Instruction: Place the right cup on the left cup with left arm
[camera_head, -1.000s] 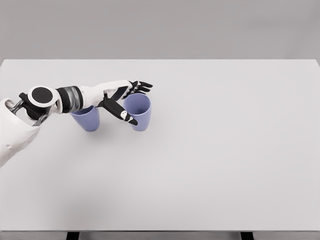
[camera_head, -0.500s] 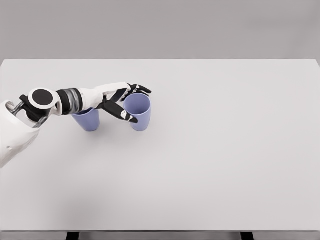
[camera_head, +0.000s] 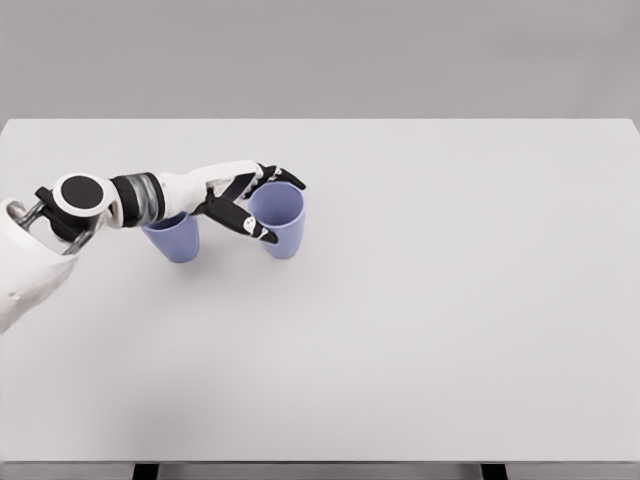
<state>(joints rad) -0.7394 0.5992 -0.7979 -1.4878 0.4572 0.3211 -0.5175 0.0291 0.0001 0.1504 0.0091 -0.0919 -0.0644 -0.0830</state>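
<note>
Left hand (camera_head: 252, 203) at the right cup (camera_head: 279, 220), far-left part of the white table (camera_head: 420, 320). Over the last second the hand had drawn in: a second ago the dark fingers were splayed wider, tips reaching past the far rim and thumb hanging lower on the near side. Now the fingers (camera_head: 283, 177) had curled in closer along the far rim, and the thumb (camera_head: 250, 227) lay against the cup's near-left wall. The cup had nudged very slightly right and up in the picture. Judged: grasp closing or just closed, lift barely begun if at all. Could not confirm that the base had left the table.

Left cup (camera_head: 177, 236) stood upright just beside, to the left, under the forearm; apart from the right cup, a narrow gap between them. Stacking not yet done.

Hard to make out:
- Left cup's rim and mouth hidden by the forearm.
- Contact of fingertips with the right cup's far side not visible; pinch firmness unknown.
- Upper arm cut off at the left edge.
- Right arm out of view.
</note>
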